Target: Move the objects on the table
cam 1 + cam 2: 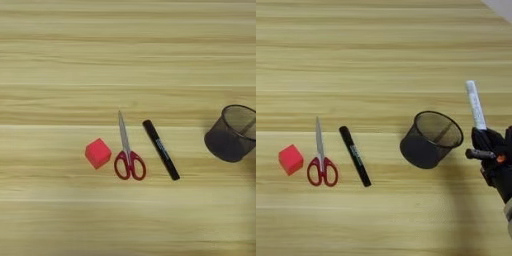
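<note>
My right gripper (483,141) shows only in the right eye view, at the right edge, shut on the lower end of a white-barrelled marker (475,104) that sticks up and slightly left, above the table. Its cap end is hidden in my fingers. Just left of the gripper stands the round black wire-mesh pen cup (431,139), tilted toward me and empty. Further left on the wooden table (125,60) lie the long black marker (161,149) and the small red cube (97,153).
Red-handled scissors (127,156) lie between the cube and the black marker, blades pointing away from me. The table's far right corner (500,7) shows at the top of the right eye view.
</note>
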Available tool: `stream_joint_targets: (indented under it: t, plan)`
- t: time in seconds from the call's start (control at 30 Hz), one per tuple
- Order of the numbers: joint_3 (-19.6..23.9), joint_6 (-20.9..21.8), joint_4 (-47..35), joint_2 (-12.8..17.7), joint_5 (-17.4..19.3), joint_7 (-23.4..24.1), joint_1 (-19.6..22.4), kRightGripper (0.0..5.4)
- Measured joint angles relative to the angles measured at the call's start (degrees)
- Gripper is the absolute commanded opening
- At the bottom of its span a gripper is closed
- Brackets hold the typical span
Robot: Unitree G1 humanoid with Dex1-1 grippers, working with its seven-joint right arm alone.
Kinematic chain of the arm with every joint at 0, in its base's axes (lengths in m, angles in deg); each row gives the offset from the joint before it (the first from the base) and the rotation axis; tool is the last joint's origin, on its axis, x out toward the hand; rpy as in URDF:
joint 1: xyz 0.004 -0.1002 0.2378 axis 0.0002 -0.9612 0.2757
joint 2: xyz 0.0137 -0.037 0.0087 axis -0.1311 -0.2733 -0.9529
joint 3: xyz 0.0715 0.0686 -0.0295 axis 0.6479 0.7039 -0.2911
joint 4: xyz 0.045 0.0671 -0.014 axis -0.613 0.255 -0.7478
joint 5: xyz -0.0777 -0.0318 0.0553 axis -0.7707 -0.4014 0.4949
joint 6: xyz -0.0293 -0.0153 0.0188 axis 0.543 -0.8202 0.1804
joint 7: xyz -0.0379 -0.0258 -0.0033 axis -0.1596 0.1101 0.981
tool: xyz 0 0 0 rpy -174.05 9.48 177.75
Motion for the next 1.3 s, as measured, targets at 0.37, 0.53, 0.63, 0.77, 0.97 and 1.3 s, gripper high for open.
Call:
stream_joint_targets:
  t: [0.37,0.53,0.63,0.77,0.97,1.3]
  plan:
    - [-0.44,2.51,9.6,0.75,-2.91,-0.45,1.83,0.74]
    - [-1.68,4.11,14.35,0.8,-3.92,-1.42,2.54,0.74]
    - [-2.79,5.22,16.69,0.88,-4.76,-1.89,2.69,0.74]
    - [-5.03,6.52,20.64,0.89,-5.76,-2.82,2.98,0.74]
    - [-6.6,8.74,25.58,0.99,-7.25,-3.93,3.72,0.74]
    - [-8.09,10.57,29.35,1.21,-8.67,-4.95,4.3,0.74]
